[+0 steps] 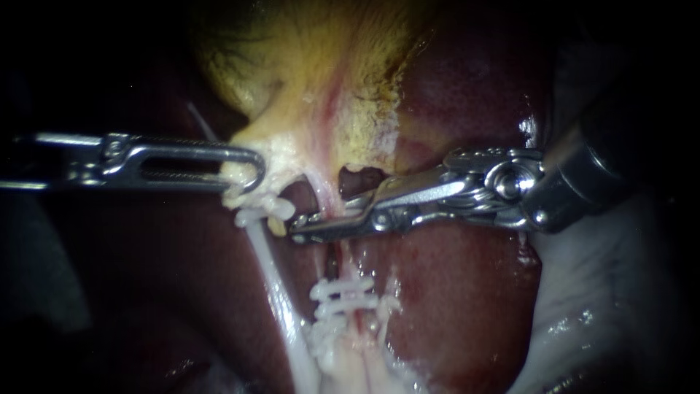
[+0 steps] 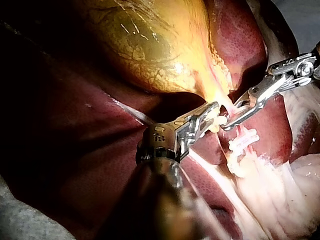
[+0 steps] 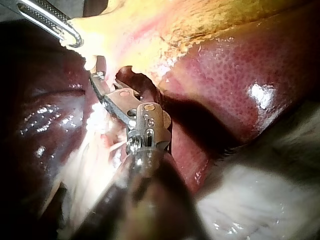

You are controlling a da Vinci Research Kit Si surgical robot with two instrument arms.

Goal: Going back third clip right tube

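The yellow gallbladder (image 1: 313,66) narrows into two tubes over the dark red liver (image 1: 452,306). My left instrument (image 1: 244,175) comes in level from the left, with its jaws shut on the pale gallbladder neck. The right tube (image 1: 329,201) runs down to two white clips (image 1: 343,295). My right instrument (image 1: 306,226) lies across this tube above those clips. Its jaws stand slightly open, with the tube between them. The left tube (image 1: 275,288) is white and carries a white clip (image 1: 262,211) near its top. The left wrist view shows both instruments, the left (image 2: 212,114) and the right (image 2: 231,120), tip to tip.
Pale glistening tissue (image 1: 605,314) lies at the lower right beside the liver. A dark opening (image 1: 364,179) shows behind the right tube, just above my right instrument. In the right wrist view my left instrument (image 3: 70,35) holds the neck ahead of the right instrument (image 3: 97,80).
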